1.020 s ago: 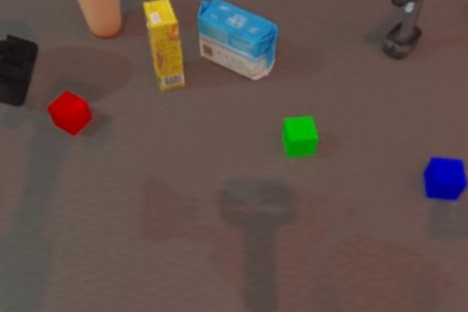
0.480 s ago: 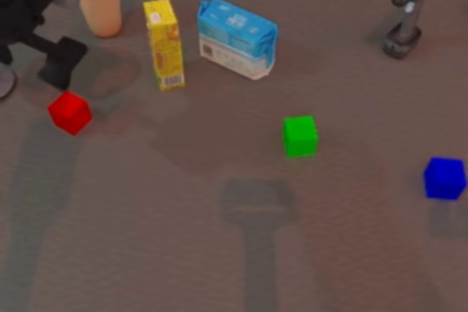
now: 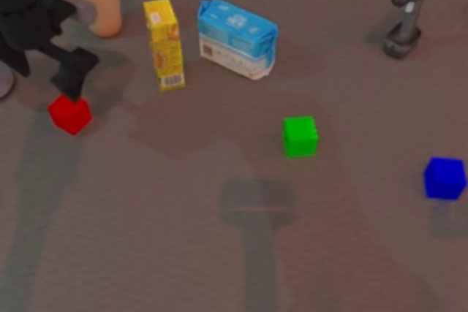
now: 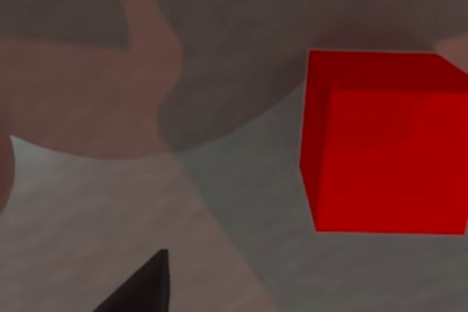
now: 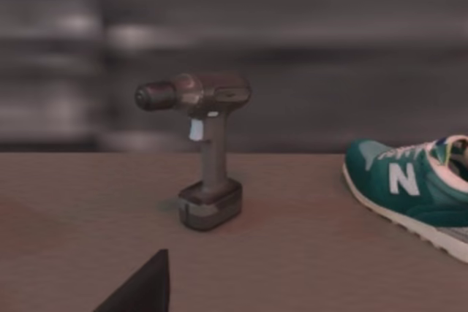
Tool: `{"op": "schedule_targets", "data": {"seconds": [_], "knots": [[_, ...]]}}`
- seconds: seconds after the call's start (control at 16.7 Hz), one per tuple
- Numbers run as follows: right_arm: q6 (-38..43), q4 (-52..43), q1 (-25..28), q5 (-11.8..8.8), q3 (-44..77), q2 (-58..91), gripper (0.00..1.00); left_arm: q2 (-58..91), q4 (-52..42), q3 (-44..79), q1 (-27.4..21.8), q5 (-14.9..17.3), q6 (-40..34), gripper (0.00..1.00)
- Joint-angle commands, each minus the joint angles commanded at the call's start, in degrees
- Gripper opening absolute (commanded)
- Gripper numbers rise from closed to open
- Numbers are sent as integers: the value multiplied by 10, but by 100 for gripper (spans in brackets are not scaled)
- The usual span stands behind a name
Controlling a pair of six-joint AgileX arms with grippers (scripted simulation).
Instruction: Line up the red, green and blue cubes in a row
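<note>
While the left hand (image 3: 72, 82) hovers beside the red cube (image 3: 70, 113), grip state unclear, teal shoe (image 5: 417, 191) marked "N"

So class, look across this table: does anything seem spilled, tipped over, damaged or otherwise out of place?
Nothing looks spilled or damaged. The red cube, green cube and blue cube sit flat but scattered, not in a row. The yellow carton and the drill stand upright. The left gripper is beside the red cube.

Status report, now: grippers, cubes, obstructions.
Left gripper just above red cube, nothing held. Right arm out of top view. Green cube and blue cube untouched. No obstructions between cubes.
</note>
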Motion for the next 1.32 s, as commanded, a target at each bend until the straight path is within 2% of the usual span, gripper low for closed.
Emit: {"op": "schedule_targets", "data": {"seconds": [0.3, 0.72, 1.02, 1.32], "knots": [[0, 0, 0, 0, 0, 0, 100, 1, 11, -10, 2, 0, 1, 100], [0, 0, 0, 0, 0, 0, 100, 40, 158, -114, 1, 0, 1, 100], [0, 0, 0, 0, 0, 0, 100, 46, 173, -127, 1, 1, 1, 100], [0, 0, 0, 0, 0, 0, 100, 46, 173, -127, 1, 1, 1, 62]]}}
